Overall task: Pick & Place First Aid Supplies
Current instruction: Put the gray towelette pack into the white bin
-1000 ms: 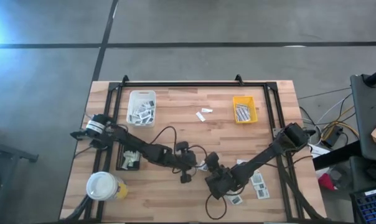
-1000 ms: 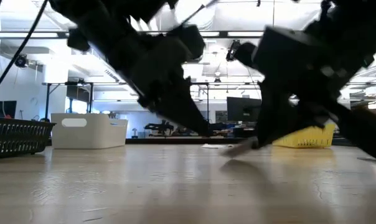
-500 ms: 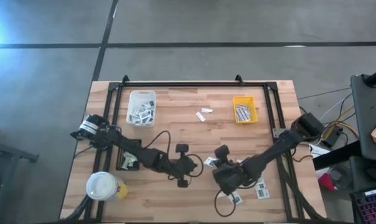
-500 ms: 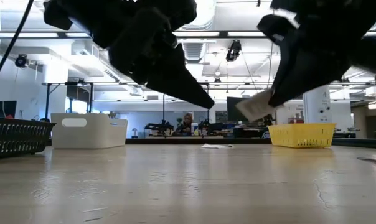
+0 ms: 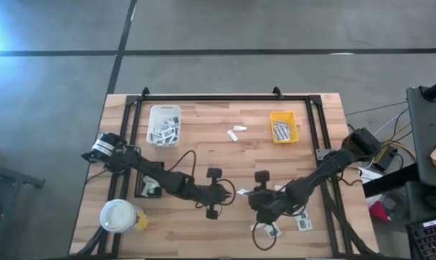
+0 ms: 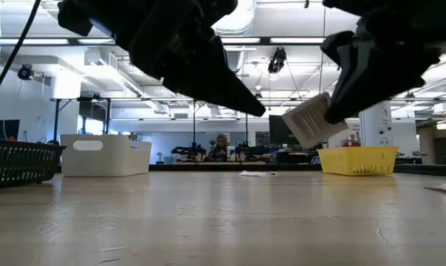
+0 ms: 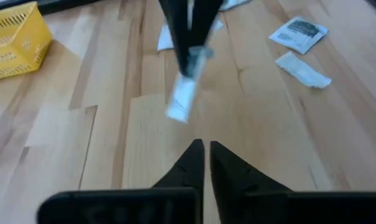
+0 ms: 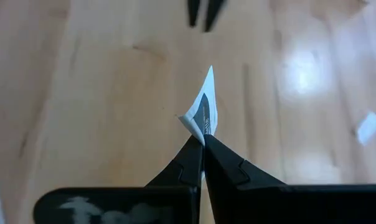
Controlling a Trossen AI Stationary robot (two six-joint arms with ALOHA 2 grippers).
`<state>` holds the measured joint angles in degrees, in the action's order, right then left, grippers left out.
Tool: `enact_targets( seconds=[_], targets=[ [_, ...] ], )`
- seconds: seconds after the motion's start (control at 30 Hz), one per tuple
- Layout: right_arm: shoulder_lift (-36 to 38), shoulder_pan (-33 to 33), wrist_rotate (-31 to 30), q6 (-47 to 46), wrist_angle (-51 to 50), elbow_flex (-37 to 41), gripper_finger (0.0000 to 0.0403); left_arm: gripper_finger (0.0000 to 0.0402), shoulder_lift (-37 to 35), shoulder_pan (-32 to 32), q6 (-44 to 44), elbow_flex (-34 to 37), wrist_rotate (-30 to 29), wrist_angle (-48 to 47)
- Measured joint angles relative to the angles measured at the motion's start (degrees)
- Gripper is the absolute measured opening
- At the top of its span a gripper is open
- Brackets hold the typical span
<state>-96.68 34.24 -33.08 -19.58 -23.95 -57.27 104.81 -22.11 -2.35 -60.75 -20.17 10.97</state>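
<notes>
The right gripper [image 8: 202, 144] has lifted since a second ago, when it was down at the wooden table top [image 5: 203, 130], and it now hangs clear of the boards with a small flat white packet with a dark grey printed patch [image 8: 202, 115] pinched at one corner between its closed fingertips, the rest of the packet sticking out past the tips. The left gripper [image 7: 205, 149], which was close against the right one, has lifted too, its fingers nearly together on nothing. More loose white packets [image 5: 299, 214] lie near the front right corner of the table. Towards the back edge stand a white plastic tray [image 5: 164, 125] with packets in it and a yellow mesh tray [image 5: 283, 126]. Behind the table a bright workshop shows, with a person [image 6: 221, 145] far off.
</notes>
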Motion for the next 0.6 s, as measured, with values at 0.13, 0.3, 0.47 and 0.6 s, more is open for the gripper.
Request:
enact_targets(
  seconds=[0.13, 0.3, 0.47, 0.6],
  targets=[
    [-1.08, 0.0, 1.49, 0.51, 4.9, 0.14, 0.0008, 0.0059, -0.02, 0.0, 1.15, 0.0, 0.35, 1.15],
    [-1.43, -0.59, 1.44, 0.69, 8.12, 0.12, 0.0008, 0.0103, -0.04, 0.0, 1.95, 0.0, 0.94, 1.54],
    [-1.43, -1.62, 1.46, 0.73, 11.26, 0.12, 0.0008, 0.0121, -0.04, 0.0, 2.01, 0.0, 1.12, 2.3],
    [-1.43, -1.95, 1.52, 0.97, 11.52, 0.06, 0.0008, 0.0118, -0.04, 0.0, 1.99, 0.02, 1.12, 2.54]
  ],
)
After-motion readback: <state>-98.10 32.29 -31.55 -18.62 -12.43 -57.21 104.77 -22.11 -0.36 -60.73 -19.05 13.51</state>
